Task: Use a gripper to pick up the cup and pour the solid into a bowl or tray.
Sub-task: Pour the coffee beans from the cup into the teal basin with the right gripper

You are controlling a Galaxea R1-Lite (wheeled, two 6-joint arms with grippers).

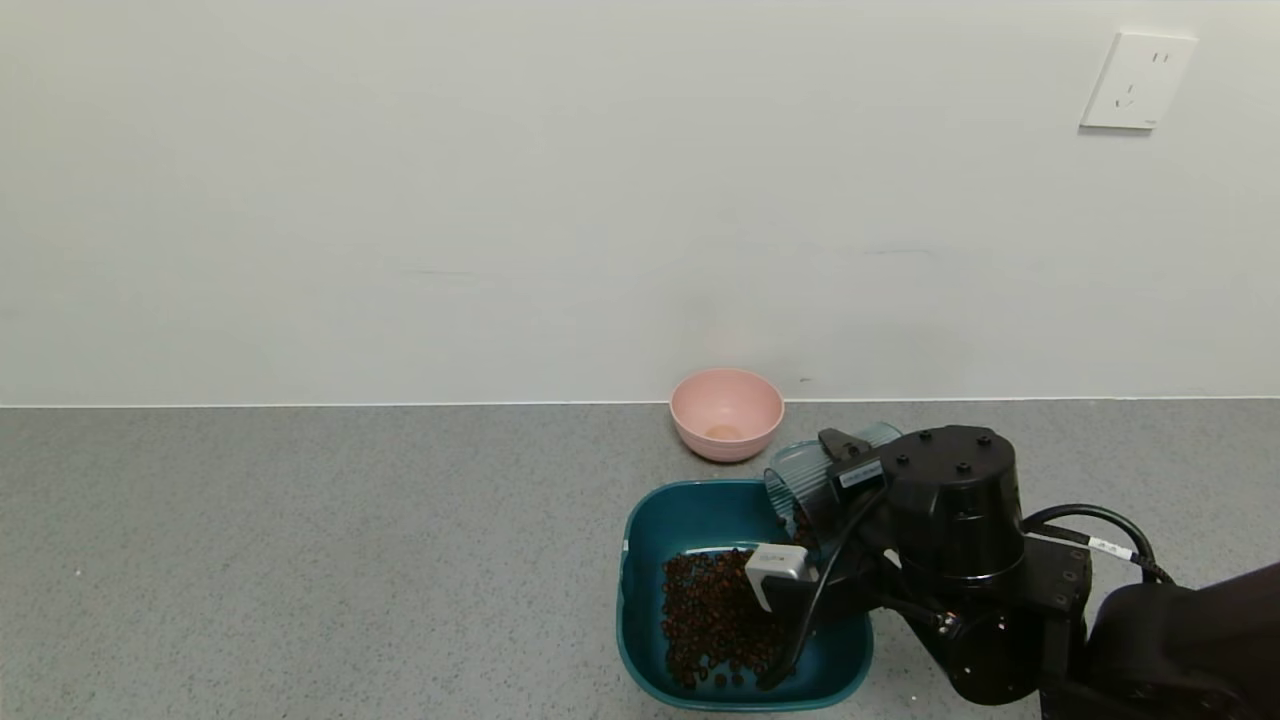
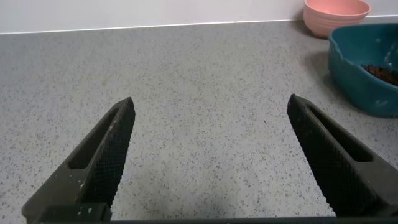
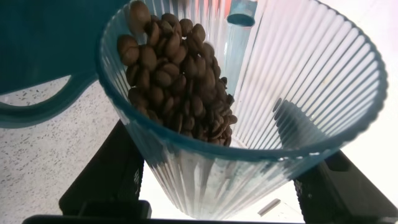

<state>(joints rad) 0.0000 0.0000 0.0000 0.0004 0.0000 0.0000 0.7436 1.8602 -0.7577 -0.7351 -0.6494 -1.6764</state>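
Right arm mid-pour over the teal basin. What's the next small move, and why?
Probably tip the cup a little further. The right hand holds it tilted over the teal basin, and many beans already lie inside, but a clump of beans still sits against the cup's wall in the right wrist view. The left hand is open, off to the side above the counter.

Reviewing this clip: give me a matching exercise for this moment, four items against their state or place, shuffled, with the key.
Items:
1. cup
2. teal basin
3. pink bowl
4. left end effector

States:
A. open over bare counter
B. tilted, gripped by the right end effector, beans still inside
C. by the wall, beyond the basin
D. holds a pile of poured beans

Pairs: 1-B, 2-D, 3-C, 4-A
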